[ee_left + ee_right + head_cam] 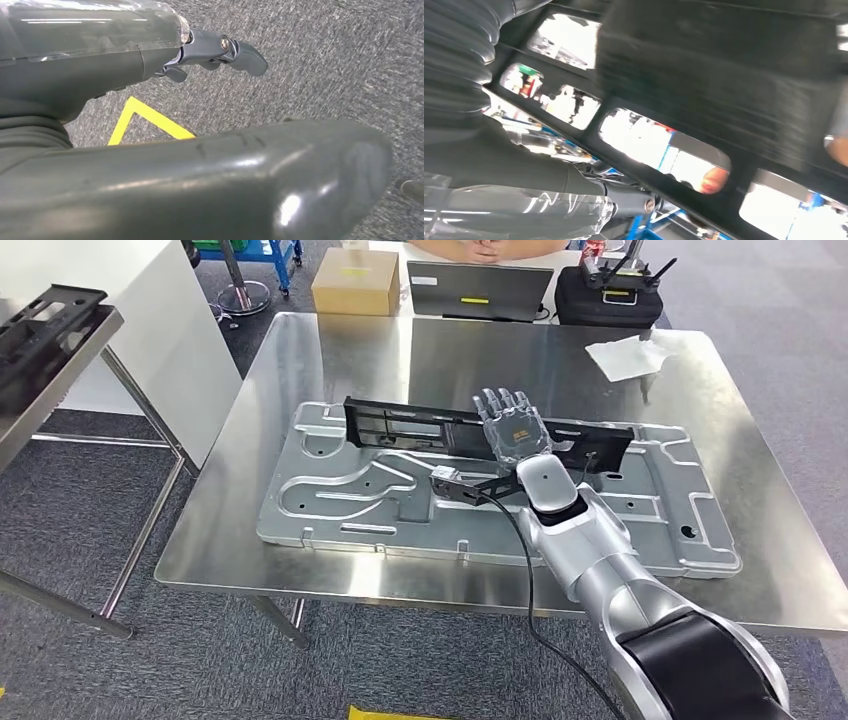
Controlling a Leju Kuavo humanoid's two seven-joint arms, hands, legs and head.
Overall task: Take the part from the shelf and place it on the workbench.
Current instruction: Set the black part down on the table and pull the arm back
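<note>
The black frame part (420, 427), a long slotted plastic strip, stands on its long edge across the far half of the silver stamped panel (330, 500) lying on the steel workbench (300, 350), running from about 9 o'clock to 3 o'clock. The right hand (512, 426) is open against it near mid-length, fingers spread up past its upper edge, and the right wrist view looks close through its windowed ribs (659, 145). The left hand (215, 52) hangs over grey carpet beside yellow floor tape (150, 120), fingers loosely extended and holding nothing; at 12 o'clock beyond the workbench sit a cardboard box (356, 282) and a laptop (480, 290), and at 10 o'clock a shelf (50, 340) carries another black frame.
</note>
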